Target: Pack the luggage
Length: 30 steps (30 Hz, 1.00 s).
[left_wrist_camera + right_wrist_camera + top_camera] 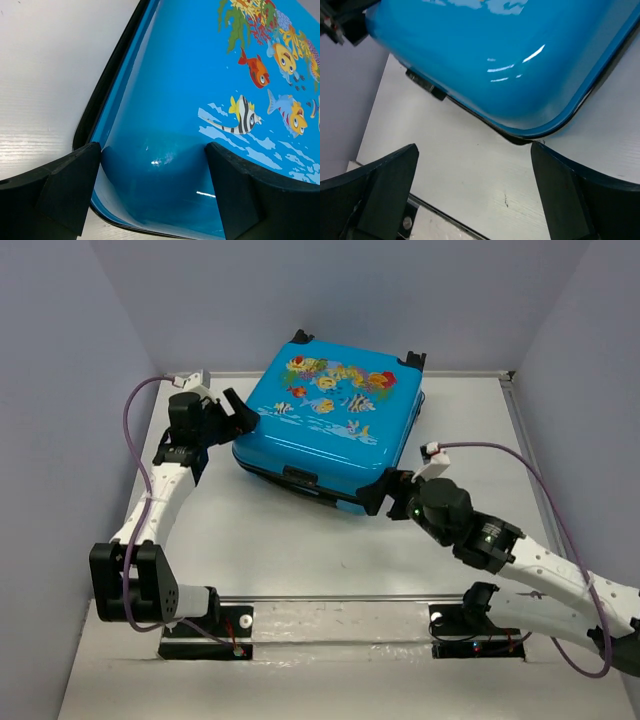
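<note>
Luggage (330, 430) lies flat and closed toward the far middle of the white table (300, 550), turned at an angle, its far wheels (300, 337) close to the back wall (350, 290). Bare tabletop runs along its near side down to the arm bases, and a strip lies free on either side before the side walls. The left gripper (241, 417) stands wide open astride the left corner, holding nothing; whether its fingers (70, 190) touch the shell I cannot tell. The right gripper (384, 491) gapes equally wide just off the near right corner, empty. The glossy bright-blue shell carries cartoon fish (255, 70) and coral, edged by a black zipper band (107, 85).
</note>
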Each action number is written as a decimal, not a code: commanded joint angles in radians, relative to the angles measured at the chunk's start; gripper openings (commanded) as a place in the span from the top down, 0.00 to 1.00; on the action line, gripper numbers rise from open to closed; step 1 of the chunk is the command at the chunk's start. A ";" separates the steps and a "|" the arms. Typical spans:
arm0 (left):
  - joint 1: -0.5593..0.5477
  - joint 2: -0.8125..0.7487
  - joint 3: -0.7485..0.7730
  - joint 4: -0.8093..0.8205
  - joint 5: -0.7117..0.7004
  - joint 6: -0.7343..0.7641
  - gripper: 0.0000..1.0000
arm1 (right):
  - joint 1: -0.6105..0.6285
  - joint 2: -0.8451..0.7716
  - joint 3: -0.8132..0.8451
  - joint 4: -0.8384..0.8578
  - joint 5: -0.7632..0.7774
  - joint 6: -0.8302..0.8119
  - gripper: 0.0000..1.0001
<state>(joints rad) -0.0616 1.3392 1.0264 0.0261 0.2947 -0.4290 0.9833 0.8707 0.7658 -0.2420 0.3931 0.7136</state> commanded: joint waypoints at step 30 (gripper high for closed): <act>-0.230 -0.388 -0.305 -0.048 0.103 -0.059 0.08 | -0.747 0.873 0.670 0.175 -1.215 -0.147 0.01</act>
<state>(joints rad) -0.2180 0.9993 0.7631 0.0315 0.1776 -0.4580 0.1604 1.6791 1.2984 0.0437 -0.4793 0.5331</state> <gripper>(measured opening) 0.927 0.990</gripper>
